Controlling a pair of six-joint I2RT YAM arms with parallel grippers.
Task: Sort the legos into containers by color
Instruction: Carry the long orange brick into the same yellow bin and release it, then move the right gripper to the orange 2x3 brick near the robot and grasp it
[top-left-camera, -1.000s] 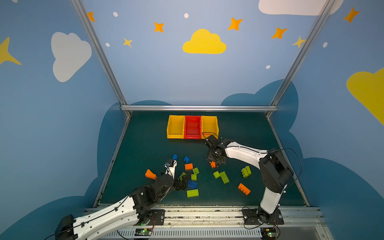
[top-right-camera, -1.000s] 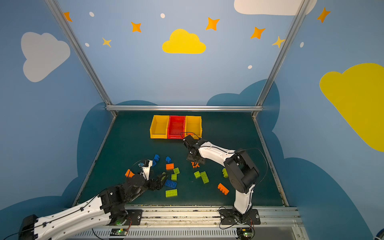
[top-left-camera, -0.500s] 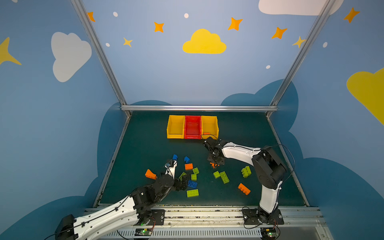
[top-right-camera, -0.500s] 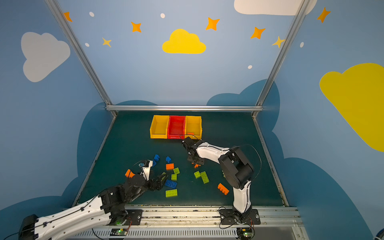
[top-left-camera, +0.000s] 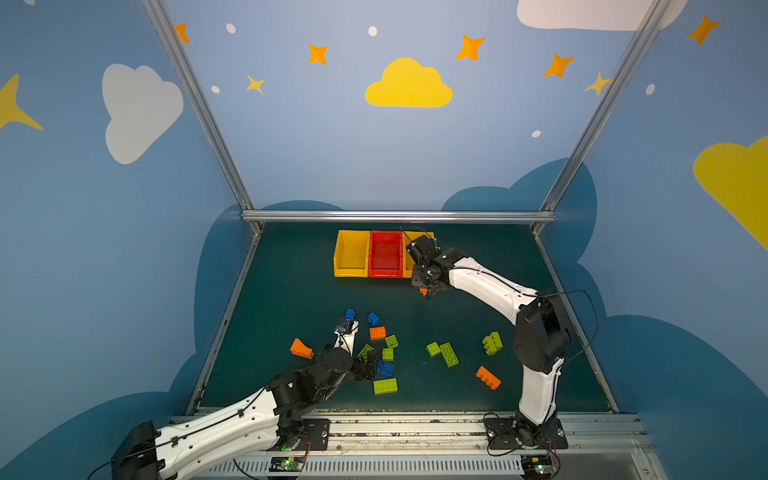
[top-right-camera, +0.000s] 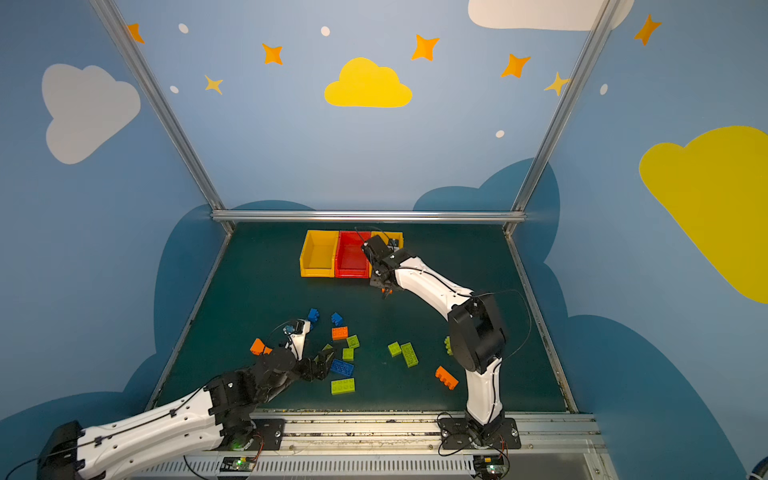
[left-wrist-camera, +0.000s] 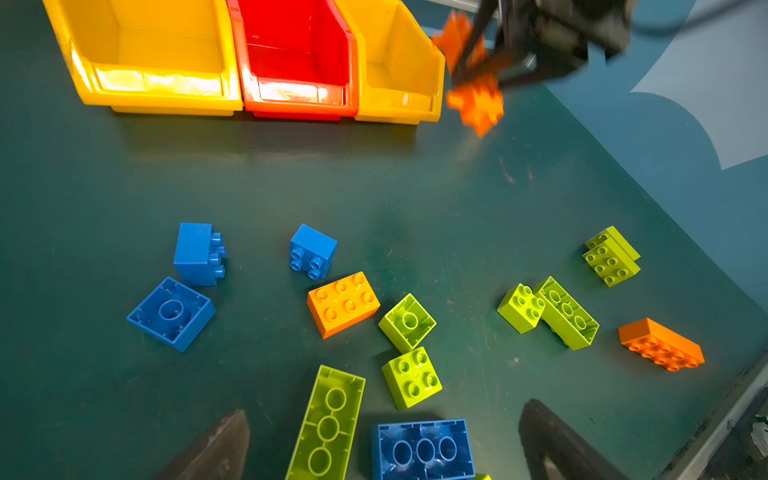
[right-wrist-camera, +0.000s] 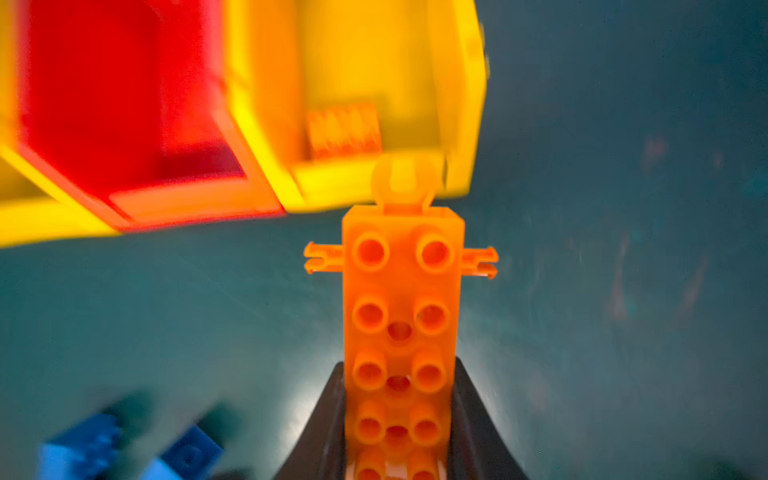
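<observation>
- At the near left we see an orange sloped plastic brick (top-left-camera: 301, 348) lying alone on the dark green mat (top-left-camera: 291, 291).
- Just right of it, the left gripper (left-wrist-camera: 382, 446) hangs with its fingers spread wide, holding nothing. A long lime brick (left-wrist-camera: 328, 424) and a dark blue brick (left-wrist-camera: 422, 449) lie upside down between them.
- Farther off lie three blue square bricks (left-wrist-camera: 199, 253), an orange six-stud brick (left-wrist-camera: 343, 303) and two lime square bricks (left-wrist-camera: 411, 376).
- At the far middle the left yellow plastic bin (top-left-camera: 351, 272), the red plastic bin (top-left-camera: 385, 272) and the right yellow plastic bin (left-wrist-camera: 395, 104) stand side by side. A blurred orange brick (right-wrist-camera: 343, 131) lies in the right one.
- The right gripper (right-wrist-camera: 399, 428) is clamped on a long orange studded brick with side pegs (right-wrist-camera: 401, 299), by that bin's near end.
- At the near right lie four lime bricks (left-wrist-camera: 567, 313) and an orange eight-stud brick (left-wrist-camera: 660, 345).
</observation>
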